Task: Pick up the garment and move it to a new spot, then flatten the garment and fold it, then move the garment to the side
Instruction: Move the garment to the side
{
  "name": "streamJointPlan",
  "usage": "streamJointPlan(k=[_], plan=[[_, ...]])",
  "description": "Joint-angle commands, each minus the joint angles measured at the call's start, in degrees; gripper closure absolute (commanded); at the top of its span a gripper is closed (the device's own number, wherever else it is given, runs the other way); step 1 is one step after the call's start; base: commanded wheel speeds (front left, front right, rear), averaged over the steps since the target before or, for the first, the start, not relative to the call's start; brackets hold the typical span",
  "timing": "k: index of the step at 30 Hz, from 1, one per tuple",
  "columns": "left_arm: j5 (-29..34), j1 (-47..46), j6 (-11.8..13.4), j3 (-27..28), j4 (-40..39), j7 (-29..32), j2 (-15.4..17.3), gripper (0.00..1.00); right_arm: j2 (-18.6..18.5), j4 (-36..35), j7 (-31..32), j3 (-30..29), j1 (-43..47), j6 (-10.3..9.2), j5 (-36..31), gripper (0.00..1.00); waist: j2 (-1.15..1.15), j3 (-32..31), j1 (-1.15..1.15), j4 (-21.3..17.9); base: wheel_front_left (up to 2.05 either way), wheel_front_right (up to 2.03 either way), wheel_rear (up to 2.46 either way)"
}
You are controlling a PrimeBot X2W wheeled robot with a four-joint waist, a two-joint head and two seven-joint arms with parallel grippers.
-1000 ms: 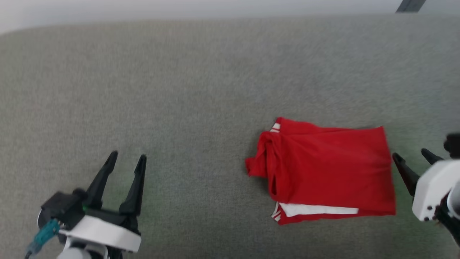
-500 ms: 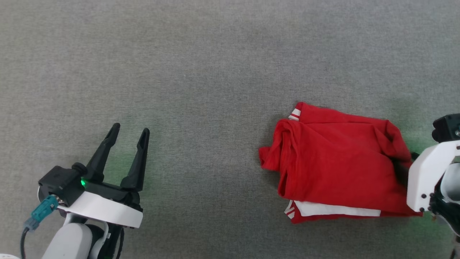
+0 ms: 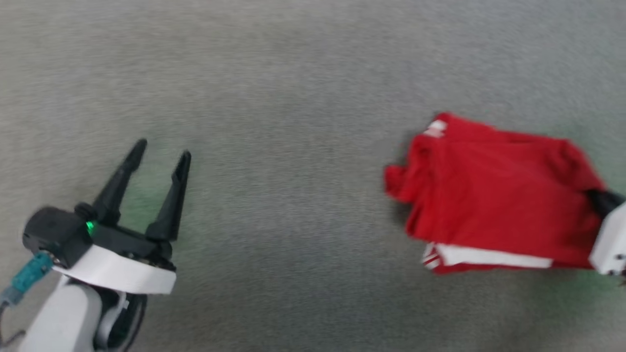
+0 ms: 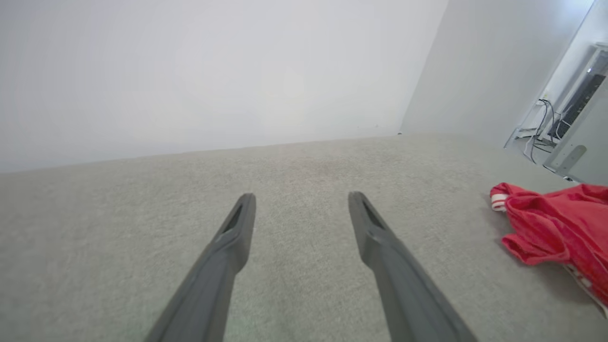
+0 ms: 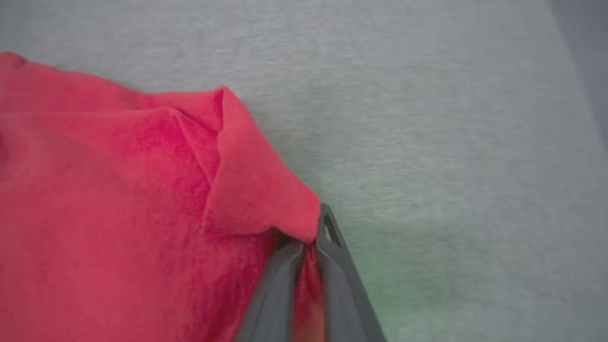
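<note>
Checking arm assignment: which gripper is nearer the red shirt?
Right. The right gripper is shut on the right edge of the red shirt. The left gripper is open over the grey surface, well apart, off the shirt's left side.

The garment point(image 3: 494, 195) lies on the desk point(image 3: 293, 98), on its right side in the head view. The right end effector point(image 5: 306, 237) sits at the garment's right edge, a fold of cloth pinched between its fingers. The left end effector point(image 3: 163, 149) hangs over bare desk well apart to the garment's left, fingers spread with nothing between them. Beyond it, the desk's far edge meets a wall point(image 4: 190, 71).
</note>
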Motion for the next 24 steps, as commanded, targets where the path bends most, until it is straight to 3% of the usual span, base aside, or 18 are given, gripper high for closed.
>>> streamJointPlan(k=[1,7,16,24], plan=[[0.13,-1.7,0.14,-0.18,-0.79,-0.26,0.99,0.0,-0.07,-0.32,-1.61,-1.9,-0.32,-0.15,-0.33,1.0,0.0,2.05,0.0,-2.97,0.0,0.0,0.0],[-0.13,-8.89,0.14,-2.74,-4.21,-0.25,6.74,0.0,-0.98,2.96,-7.48,-12.19,-5.11,-0.14,-2.36,1.0,0.0,7.88,0.0,-7.85,0.0,0.0,0.0],[-2.47,-20.97,0.14,-5.96,-7.93,-0.25,12.44,0.0,-2.17,8.91,-15.46,-23.17,-16.84,-0.14,-9.17,1.0,0.0,14.44,0.0,-10.16,0.0,0.0,0.0],[-3.45,-27.7,0.14,-9.01,-9.74,-0.25,16.08,0.0,-3.38,15.97,-23.4,-24.79,-27.98,-0.14,-16.08,1.0,0.0,18.6,0.0,-10.17,0.0,0.0,0.0]])
